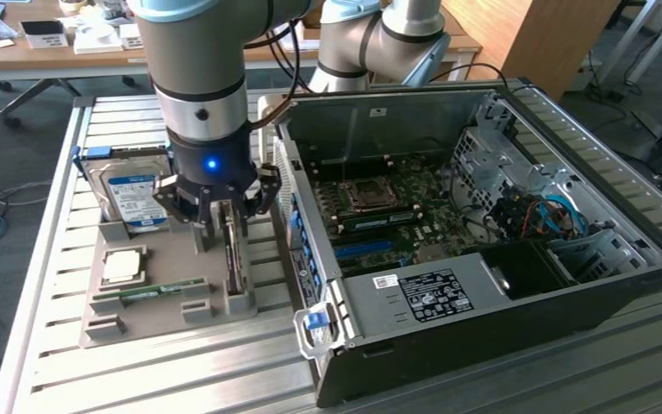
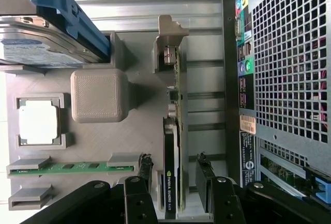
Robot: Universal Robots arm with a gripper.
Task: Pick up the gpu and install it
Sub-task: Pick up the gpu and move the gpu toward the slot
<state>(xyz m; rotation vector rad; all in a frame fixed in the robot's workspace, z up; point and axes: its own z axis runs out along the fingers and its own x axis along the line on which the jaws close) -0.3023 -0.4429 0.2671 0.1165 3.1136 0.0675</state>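
Observation:
The gpu stands on edge in a slot of the grey holder tray, its black cooler face and green board seen edge-on, with the silver bracket at its far end. My gripper is open and straddles the card; one finger is on each side, with a small gap to the card. In the exterior view the gripper hangs straight down over the gpu, just left of the open computer case.
On the same tray sit a hard drive with a blue label, a CPU and a RAM stick. The case's rear panel is close beside the gpu. The motherboard lies exposed inside the case.

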